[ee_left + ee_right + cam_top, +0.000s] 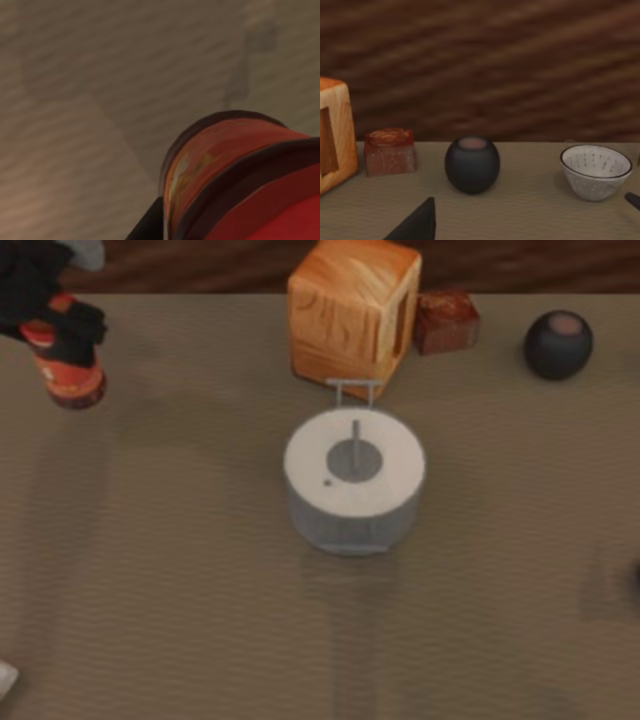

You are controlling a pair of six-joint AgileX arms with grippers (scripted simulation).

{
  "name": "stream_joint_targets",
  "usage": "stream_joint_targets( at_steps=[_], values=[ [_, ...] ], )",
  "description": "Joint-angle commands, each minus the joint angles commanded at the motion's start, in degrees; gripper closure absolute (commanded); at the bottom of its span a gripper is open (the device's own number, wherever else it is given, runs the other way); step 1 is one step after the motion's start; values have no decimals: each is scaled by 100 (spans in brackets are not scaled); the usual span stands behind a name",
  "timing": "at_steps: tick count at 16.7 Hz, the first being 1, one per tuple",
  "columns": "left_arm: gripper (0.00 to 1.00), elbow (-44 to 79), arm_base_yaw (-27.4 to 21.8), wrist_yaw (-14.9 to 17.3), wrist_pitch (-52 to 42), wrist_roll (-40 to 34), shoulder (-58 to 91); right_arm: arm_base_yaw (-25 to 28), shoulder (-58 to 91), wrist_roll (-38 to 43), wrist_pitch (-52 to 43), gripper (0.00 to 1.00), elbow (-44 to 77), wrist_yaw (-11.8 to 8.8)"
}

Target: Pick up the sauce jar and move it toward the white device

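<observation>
Sauce jar gripped by the left hand near the table's far left corner.

It hangs tilted in the closed black fingers, lid uppermost, label and dark base showing large in the left wrist view. The white device sits near the table's middle, well apart from the jar. Behind it stands a wooden box, then a small red-brown block and a dark ball toward the far right corner. A white bowl shows in the right wrist view. The right hand is open and empty.

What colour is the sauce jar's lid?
Red-orange; the left wrist view shows the sauce jar best, held in the left gripper.
</observation>
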Motion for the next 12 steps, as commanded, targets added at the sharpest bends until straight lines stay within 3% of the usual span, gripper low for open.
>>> stream_joint_targets(
  at_steps=[5, 12],
  values=[
    [100, -1240, 83, -10, -49, 16, -1262, 0, 0, 0, 0, 0, 0, 0],
    [100, -1344, 24, -38, -17, -52, -1347, 0, 0, 0, 0, 0, 0, 0]
  ],
)
